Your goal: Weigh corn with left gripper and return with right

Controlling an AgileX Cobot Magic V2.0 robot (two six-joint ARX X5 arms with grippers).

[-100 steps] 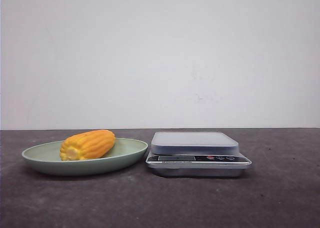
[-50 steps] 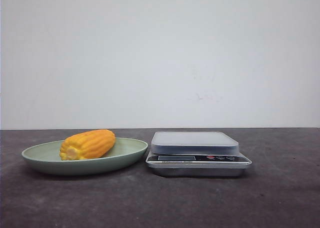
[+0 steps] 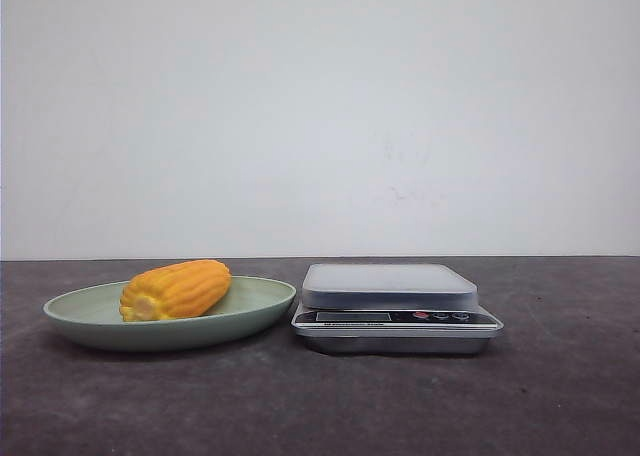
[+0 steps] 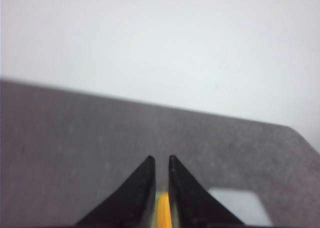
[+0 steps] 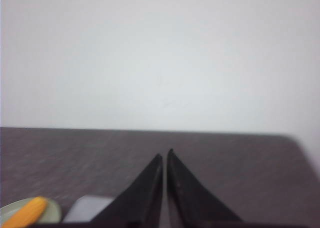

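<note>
Nothing moved, corn [image 3: 176,289] in plate [image 3: 75,316], pincers seemingly closed.

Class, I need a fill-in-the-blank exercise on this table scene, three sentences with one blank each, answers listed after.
1. The corn lies in the green ____.
2. The platform of the scale holds ____.
3. In the front view, the scale stands to the ____ of the plate.

Missing words: plate; nothing; right
</note>
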